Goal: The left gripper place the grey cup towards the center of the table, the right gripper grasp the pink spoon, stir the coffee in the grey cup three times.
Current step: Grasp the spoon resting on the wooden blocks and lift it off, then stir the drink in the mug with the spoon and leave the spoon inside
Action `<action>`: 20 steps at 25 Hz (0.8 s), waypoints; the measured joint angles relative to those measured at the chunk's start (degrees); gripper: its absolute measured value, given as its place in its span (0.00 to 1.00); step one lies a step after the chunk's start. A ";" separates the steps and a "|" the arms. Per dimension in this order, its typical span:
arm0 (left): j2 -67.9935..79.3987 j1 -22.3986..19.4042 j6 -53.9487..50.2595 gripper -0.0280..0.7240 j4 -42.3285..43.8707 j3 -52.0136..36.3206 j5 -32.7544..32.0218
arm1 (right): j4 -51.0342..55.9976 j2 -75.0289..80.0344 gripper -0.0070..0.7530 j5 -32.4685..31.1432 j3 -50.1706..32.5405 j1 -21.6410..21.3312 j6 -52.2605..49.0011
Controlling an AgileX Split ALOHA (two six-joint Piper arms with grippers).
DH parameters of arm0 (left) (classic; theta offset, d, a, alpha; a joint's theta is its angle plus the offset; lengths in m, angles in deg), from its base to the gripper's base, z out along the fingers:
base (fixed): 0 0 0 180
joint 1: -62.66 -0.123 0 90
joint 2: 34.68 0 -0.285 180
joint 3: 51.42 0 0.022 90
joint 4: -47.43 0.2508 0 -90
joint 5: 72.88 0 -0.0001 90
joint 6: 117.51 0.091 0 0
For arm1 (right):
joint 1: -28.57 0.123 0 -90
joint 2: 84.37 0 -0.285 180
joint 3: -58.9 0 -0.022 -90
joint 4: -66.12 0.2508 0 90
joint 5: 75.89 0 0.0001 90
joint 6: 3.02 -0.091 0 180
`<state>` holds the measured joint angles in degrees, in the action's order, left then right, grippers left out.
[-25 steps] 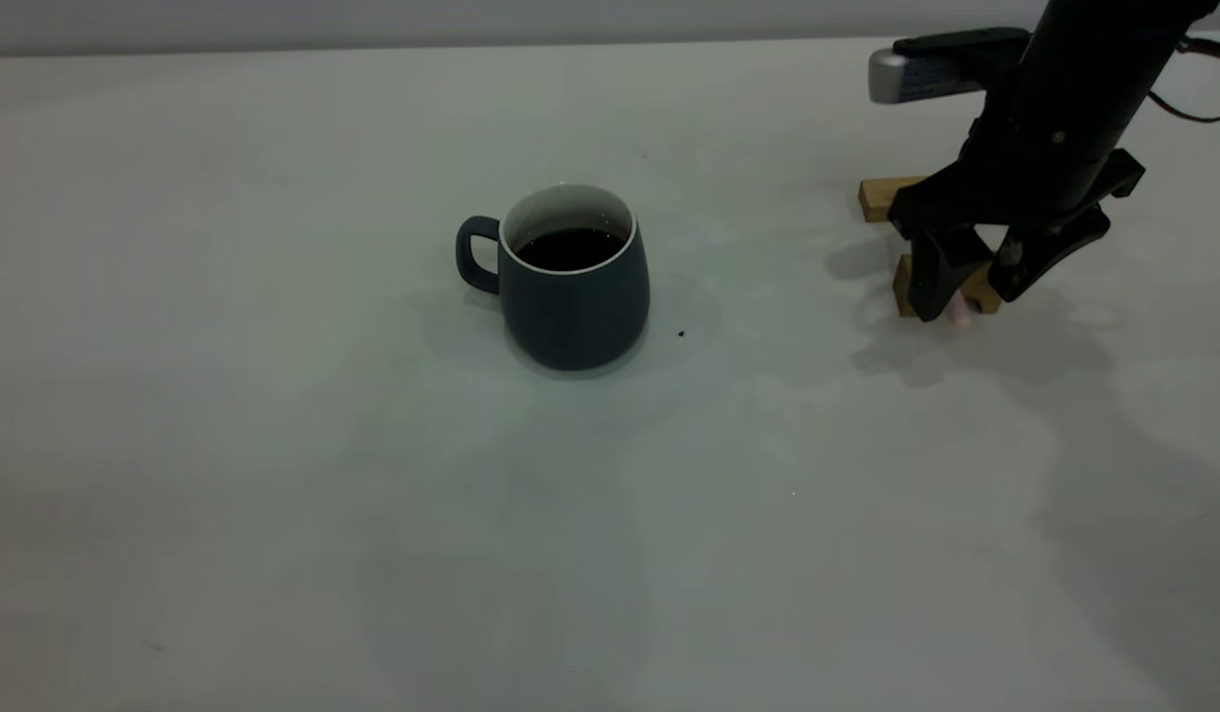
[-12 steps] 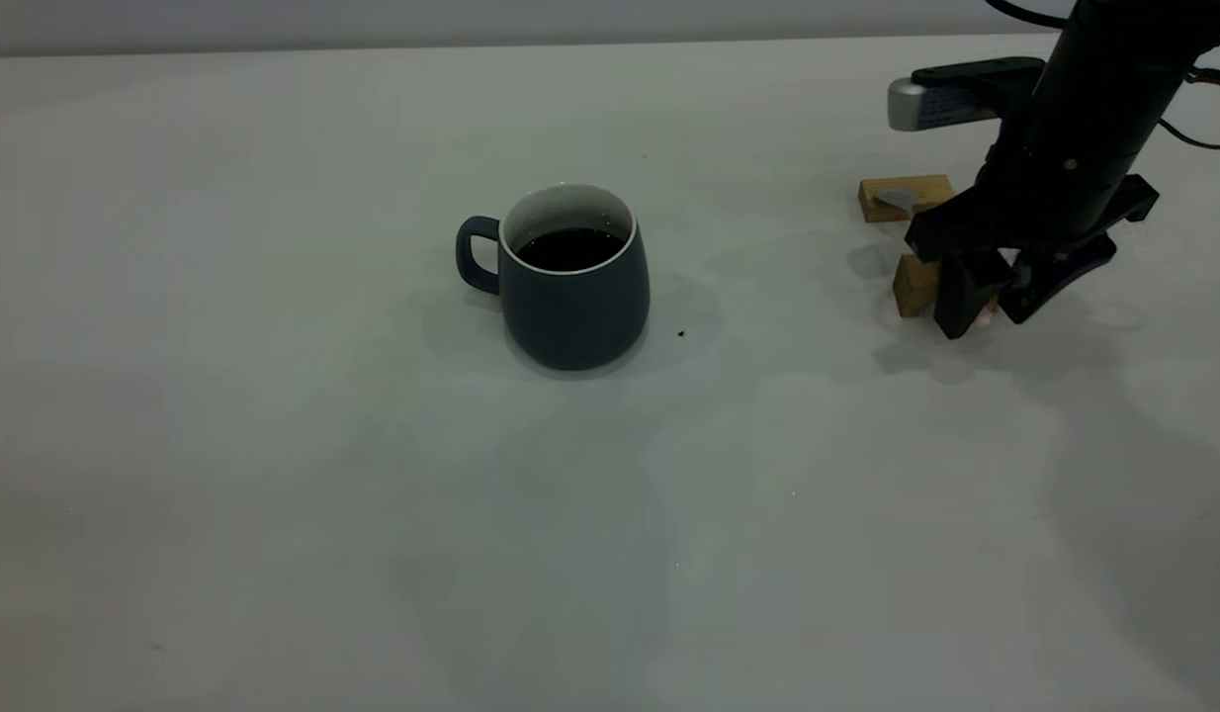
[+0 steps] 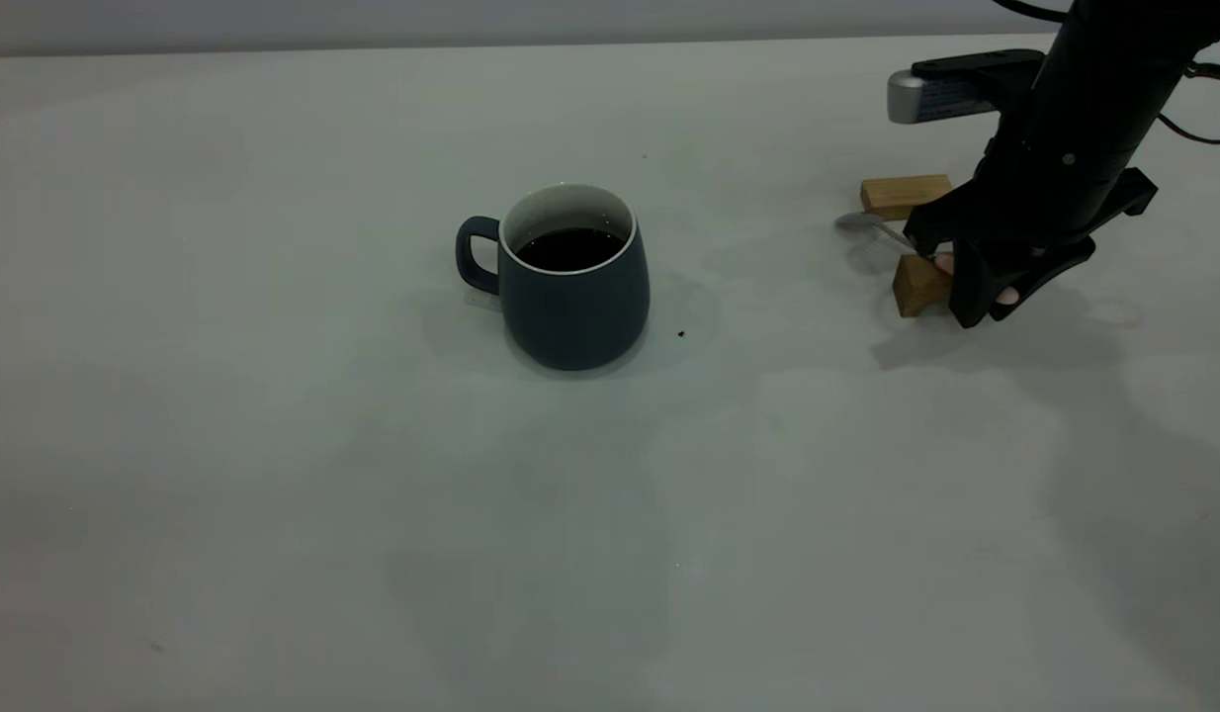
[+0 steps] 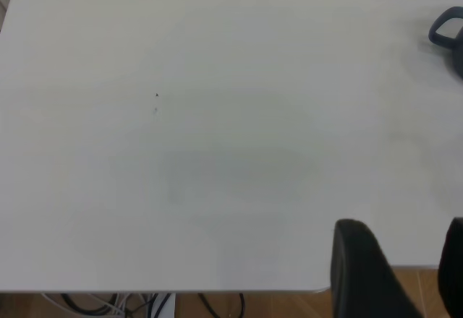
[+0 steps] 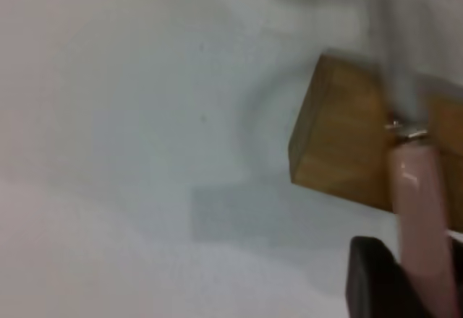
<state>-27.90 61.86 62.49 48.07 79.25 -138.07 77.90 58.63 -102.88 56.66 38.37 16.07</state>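
The grey cup [image 3: 575, 282] stands upright mid-table with its handle to the left and dark coffee [image 3: 570, 247] inside. Its handle [image 4: 447, 29] also shows at the edge of the left wrist view. At the right, my right gripper [image 3: 986, 297] is shut on the pink spoon's handle [image 3: 1007, 295]. The spoon's grey bowl [image 3: 855, 222] sticks out to the left, raised off the table [image 3: 274, 445]. In the right wrist view the pink spoon [image 5: 423, 217] runs between the fingers [image 5: 376, 282]. My left gripper [image 4: 412, 274] hangs open over the table's edge, far from the cup, out of the exterior view.
Two small wooden blocks lie by the right gripper: one [image 3: 905, 193] behind it and one [image 3: 918, 285] right against its fingers, seen close in the right wrist view as a wooden block [image 5: 347, 152]. A tiny dark speck [image 3: 681, 333] lies right of the cup.
The right gripper closed on the spoon's pink handle and moved down slightly. The spoon's bowl came off the far block and now points left in the air. The cup has not moved.
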 joint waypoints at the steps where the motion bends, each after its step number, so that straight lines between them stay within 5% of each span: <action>1: 0.00 0.00 0.00 0.49 0.00 0.00 0.00 | 0.00 0.00 0.18 -0.51 0.24 0.00 0.00; 13: 0.00 0.00 0.00 0.49 0.00 0.00 0.00 | 4.16 -8.42 0.18 -12.01 1.70 0.00 0.30; 20: 0.00 0.00 0.00 0.49 0.00 0.00 0.00 | 28.62 -17.22 0.18 -28.17 1.70 0.00 2.25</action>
<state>-27.90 61.86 62.49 48.07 79.25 -138.07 106.52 41.40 -131.06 58.36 38.37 18.32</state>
